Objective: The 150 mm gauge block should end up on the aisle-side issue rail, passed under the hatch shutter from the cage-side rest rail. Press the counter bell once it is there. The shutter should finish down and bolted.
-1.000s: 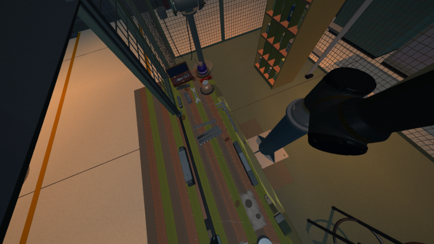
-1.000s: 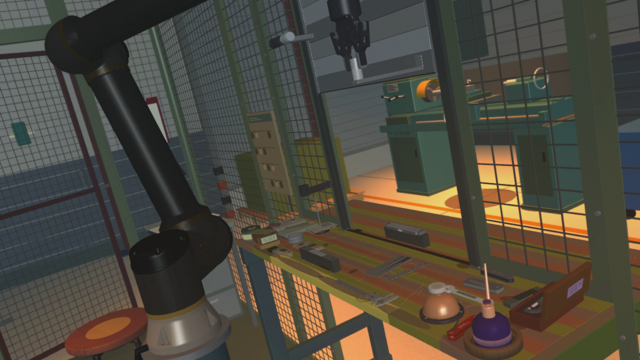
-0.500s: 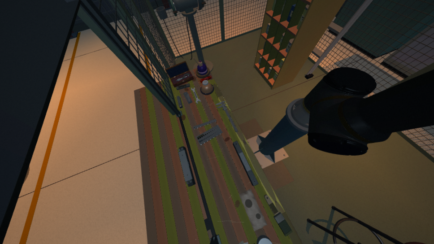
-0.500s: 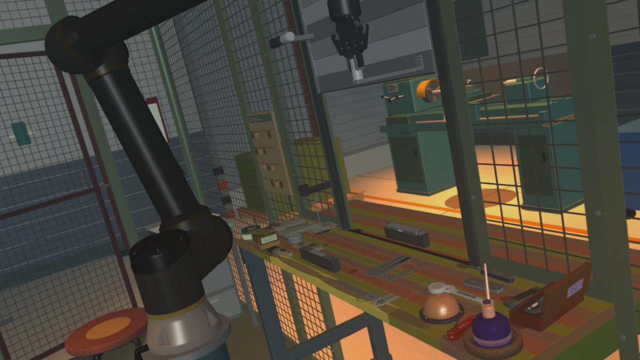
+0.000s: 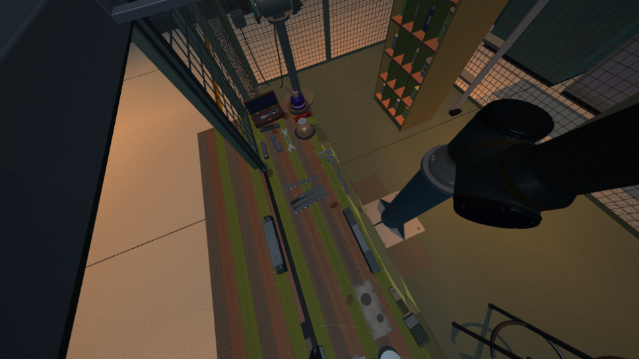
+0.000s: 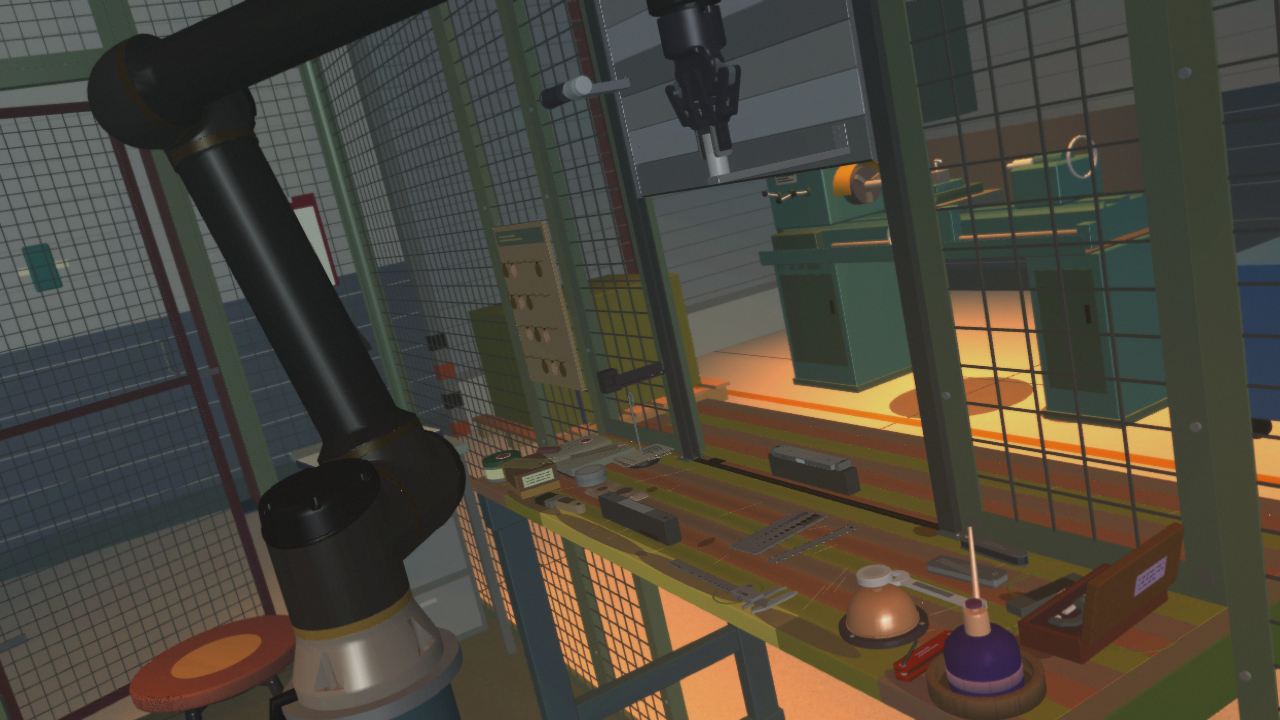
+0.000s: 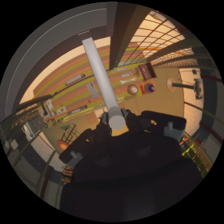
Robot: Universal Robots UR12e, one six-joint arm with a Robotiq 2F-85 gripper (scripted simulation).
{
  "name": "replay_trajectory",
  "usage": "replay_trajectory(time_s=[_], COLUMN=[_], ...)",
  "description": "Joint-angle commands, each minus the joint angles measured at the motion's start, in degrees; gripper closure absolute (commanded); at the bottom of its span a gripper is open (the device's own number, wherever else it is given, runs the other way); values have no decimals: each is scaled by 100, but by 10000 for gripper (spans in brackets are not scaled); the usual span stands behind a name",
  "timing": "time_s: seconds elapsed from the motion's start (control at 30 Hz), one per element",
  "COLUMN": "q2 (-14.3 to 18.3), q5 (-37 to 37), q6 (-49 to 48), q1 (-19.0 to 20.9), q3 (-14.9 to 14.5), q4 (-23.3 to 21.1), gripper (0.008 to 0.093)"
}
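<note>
The grey shutter (image 6: 743,90) stands raised above the hatch, its upper part cut off by the picture's edge. The shutter's pale handle bar (image 6: 716,154) sits clamped in my gripper (image 6: 712,121), which hangs high over the bench; from the wrist camera the bar (image 7: 101,78) runs away from the fingers (image 7: 116,121). The gauge block (image 6: 813,467) lies on the rail on the aisle side of the hatch track (image 5: 273,243). The other rail (image 6: 639,515) lies on the cage side near the bench's front edge (image 5: 361,239). The brass counter bell (image 6: 882,609) sits at the bench's right end (image 5: 304,128).
My arm's dark column (image 6: 295,295) rises left of the striped bench. Mesh cage panels flank the hatch, with a bolt knob (image 6: 573,90) on the left post. A purple-based stand (image 6: 980,658), wooden case (image 6: 1105,591), wrench, drill gauges (image 6: 774,533) and caliper lie on the bench.
</note>
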Motion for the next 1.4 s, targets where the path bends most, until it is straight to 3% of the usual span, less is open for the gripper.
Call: replay_trajectory(time_s=[0.0, 1.37], q2=[0, -38], q5=[0, 0], q6=[0, 0], q1=[0, 0], q3=[24, 1014], q4=[-21, -973], gripper=[934, 934])
